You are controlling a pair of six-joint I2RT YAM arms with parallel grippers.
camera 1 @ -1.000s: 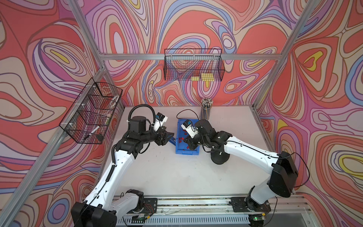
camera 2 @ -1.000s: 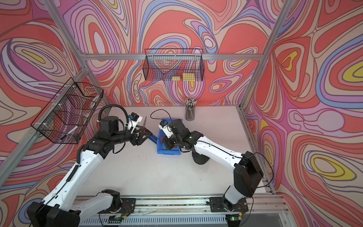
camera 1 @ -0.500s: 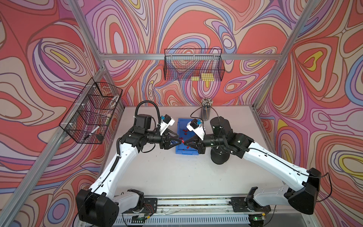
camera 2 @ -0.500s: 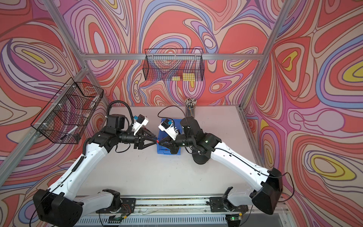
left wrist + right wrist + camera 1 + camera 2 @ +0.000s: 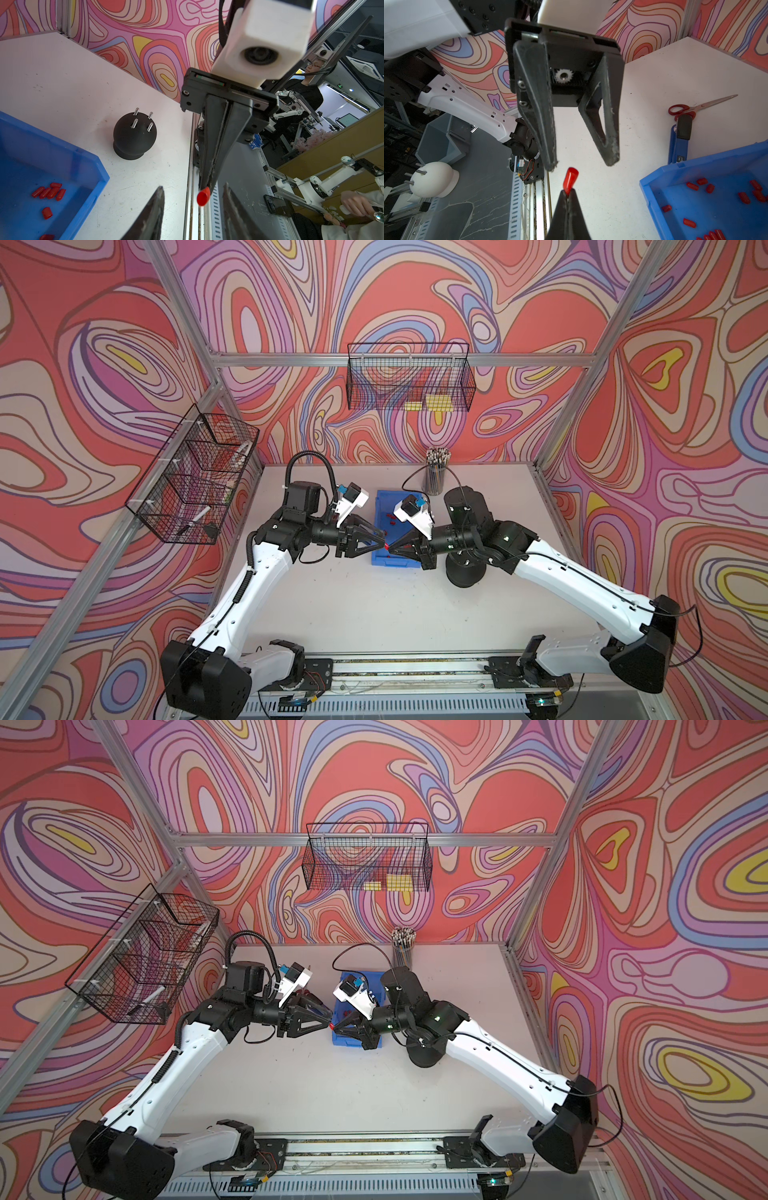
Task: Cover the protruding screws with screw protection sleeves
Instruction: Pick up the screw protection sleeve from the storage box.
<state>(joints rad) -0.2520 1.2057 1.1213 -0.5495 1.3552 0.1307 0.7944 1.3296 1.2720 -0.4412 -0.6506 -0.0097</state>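
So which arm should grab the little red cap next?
Probably left: the left gripper is open, fingertips either side of the red cap, whose free end points at it. The right gripper is shut on the cap's other end, so it can only let go.

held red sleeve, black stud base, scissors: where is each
held red sleeve (image 5: 569, 180): right wrist view, on the middle of its exposed body
black stud base (image 5: 134, 138): left wrist view, on its domed side
scissors (image 5: 712, 103): right wrist view, on the blades

Blue bin (image 5: 395, 563) on a white table (image 5: 374, 614), cup of pencils (image 5: 434, 475) beyond it, red-handled scissors (image 5: 695, 107) beside a blue tool (image 5: 676, 145), wire baskets (image 5: 409, 381) hanging on swirl-patterned walls (image 5: 415, 302)
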